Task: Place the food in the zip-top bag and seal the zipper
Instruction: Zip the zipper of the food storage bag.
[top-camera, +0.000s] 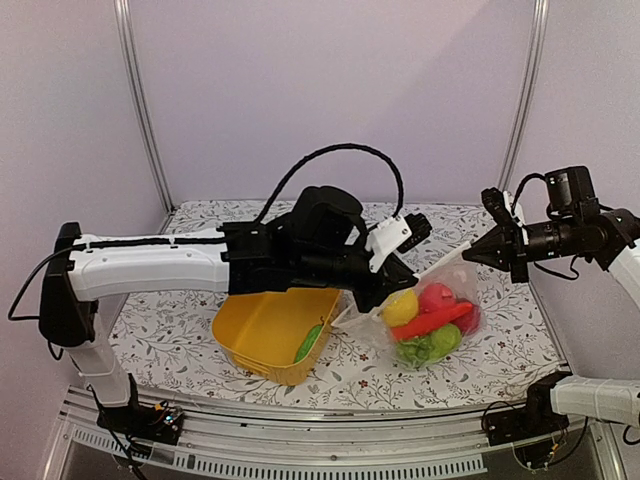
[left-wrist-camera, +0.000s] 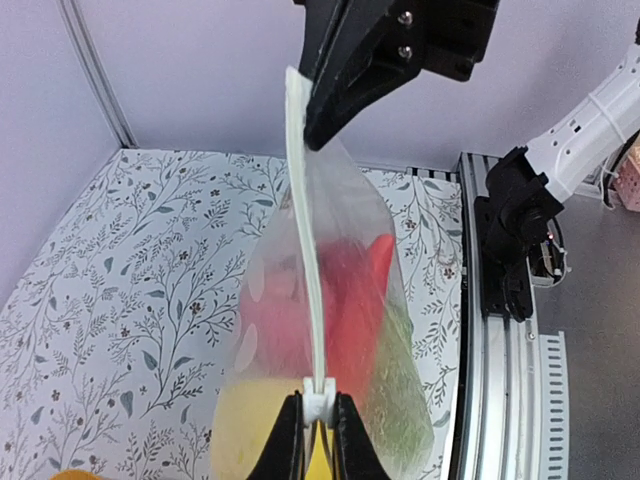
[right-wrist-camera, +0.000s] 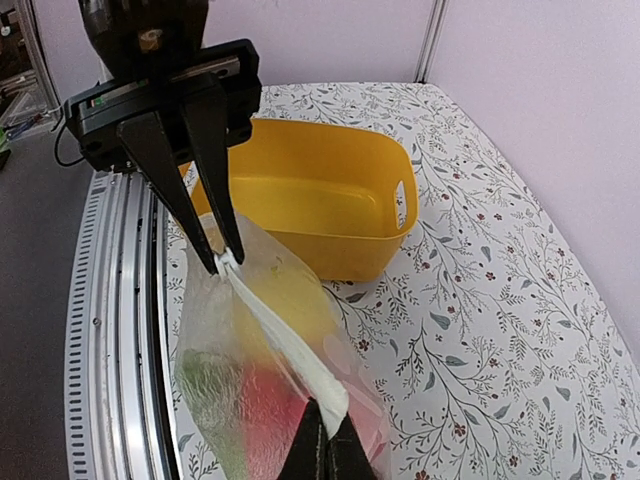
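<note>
Pale lilac walls close in your floral-patterned bench (top-camera: 170, 325). From the top camera you see a clear, white-dotted plastic zip-top bag (top-camera: 458, 287) strung between the two arms to the right of centre. The left gripper (top-camera: 378, 300) grips its zipper partway along, and the right gripper (top-camera: 468, 257) has the higher, far-right end. Inside the bag sits the toy food (top-camera: 430, 318): yellow, red and green pieces packed together. You cannot tell from here whether the bag's bottom touches the bench. Just left of the bag stands a yellow plastic basket (top-camera: 260, 330), with one green toy piece (top-camera: 308, 343) lying against its right wall. In your left wrist view the left gripper's fingers are clenched partway along the narrow white zipper strip (left-wrist-camera: 310, 290). The strip runs straight up to the right gripper, which is clamped on the top end. The bag bulges on both sides of the strip, with red, yellow and green showing through it. Your right wrist view shows the same line from the other end. The right gripper's fingers pinch the strip at the bottom of the picture, the left gripper's fingers pinch it short of the far end, and the yellow basket stands behind the bag.
</note>
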